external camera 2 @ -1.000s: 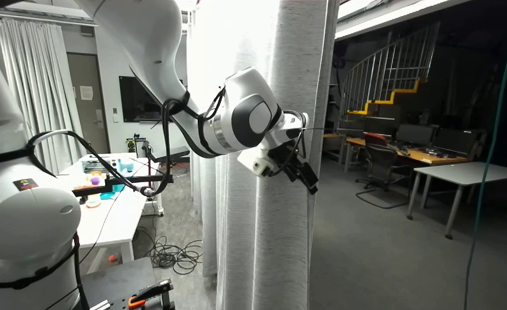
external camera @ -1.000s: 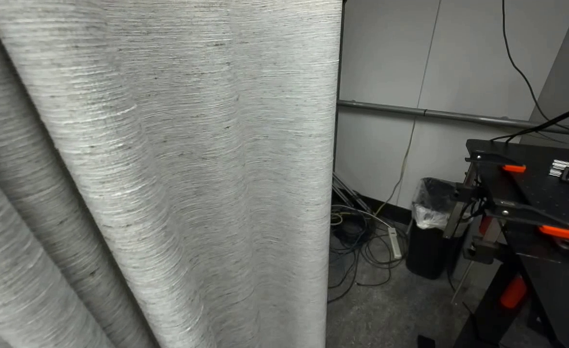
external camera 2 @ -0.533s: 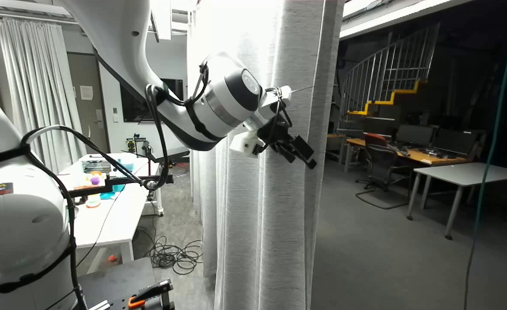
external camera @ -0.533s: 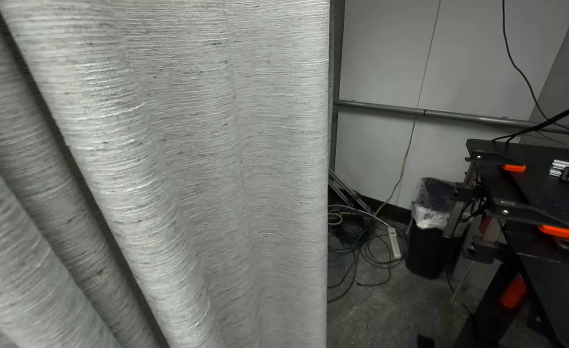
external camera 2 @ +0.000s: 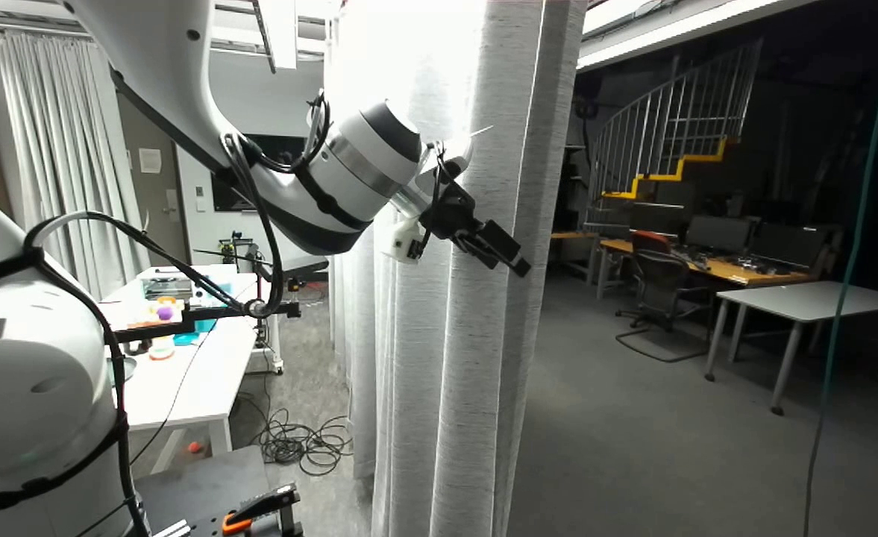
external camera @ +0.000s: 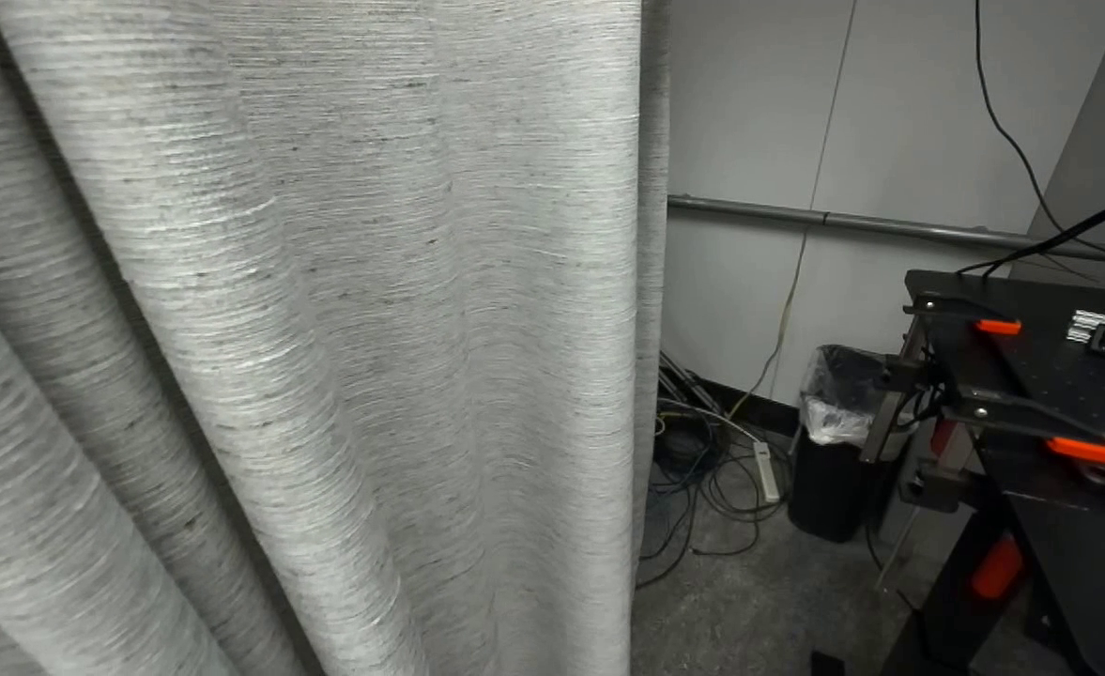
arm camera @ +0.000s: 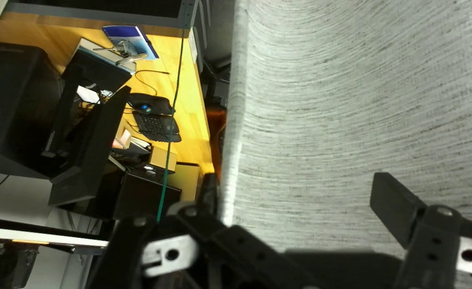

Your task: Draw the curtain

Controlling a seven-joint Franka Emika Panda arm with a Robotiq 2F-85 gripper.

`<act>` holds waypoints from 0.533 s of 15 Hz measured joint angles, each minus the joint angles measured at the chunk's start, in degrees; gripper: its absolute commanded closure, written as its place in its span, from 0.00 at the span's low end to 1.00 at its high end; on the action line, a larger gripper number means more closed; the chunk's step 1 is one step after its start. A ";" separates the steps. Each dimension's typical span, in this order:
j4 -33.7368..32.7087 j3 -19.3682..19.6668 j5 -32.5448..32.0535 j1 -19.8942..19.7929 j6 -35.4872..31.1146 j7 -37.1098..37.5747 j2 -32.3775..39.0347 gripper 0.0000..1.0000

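Note:
The curtain (external camera 2: 409, 358) is a light grey-white woven drape in deep vertical folds. It fills the left of an exterior view (external camera: 402, 329) and the right of the wrist view (arm camera: 324, 120). My gripper (external camera 2: 515, 257) is in front of the curtain near its free right edge. In the wrist view the gripper (arm camera: 296, 184) is open, its fingers wide apart. The curtain's edge runs just inside the left finger and the fabric spans the gap to the right finger. I cannot tell how deep the fabric sits between the fingers. The gripper is hidden in an exterior view behind the curtain.
A white table (external camera 2: 192, 388) with objects and coiled cables (external camera 2: 304, 444) lie left of the curtain. A grey table (external camera 2: 811, 298) and an office chair (external camera 2: 662, 283) stand to the right. A trash bin (external camera: 834, 479) and a black clamped table (external camera: 1040, 376) show too.
The arm and gripper have moved up and left in an exterior view. The curtain's lower free edge has swung left there. A further strip of fabric now shows past the curtain's near fold.

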State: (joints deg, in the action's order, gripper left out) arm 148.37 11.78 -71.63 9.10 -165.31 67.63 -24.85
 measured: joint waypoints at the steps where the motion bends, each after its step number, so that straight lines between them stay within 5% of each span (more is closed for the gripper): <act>1: 0.33 -0.50 -1.10 -0.67 0.39 1.46 -0.33 0.01; 2: 0.63 -0.93 -2.23 -1.33 0.89 2.79 -0.70 0.00; 4: 1.07 -1.67 -4.33 -2.52 2.10 5.00 -1.55 0.25; 8: 2.20 -2.49 -7.31 -4.24 4.02 7.44 -3.48 0.50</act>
State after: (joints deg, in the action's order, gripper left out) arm 150.57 9.28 -78.94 4.87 -161.28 75.07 -28.33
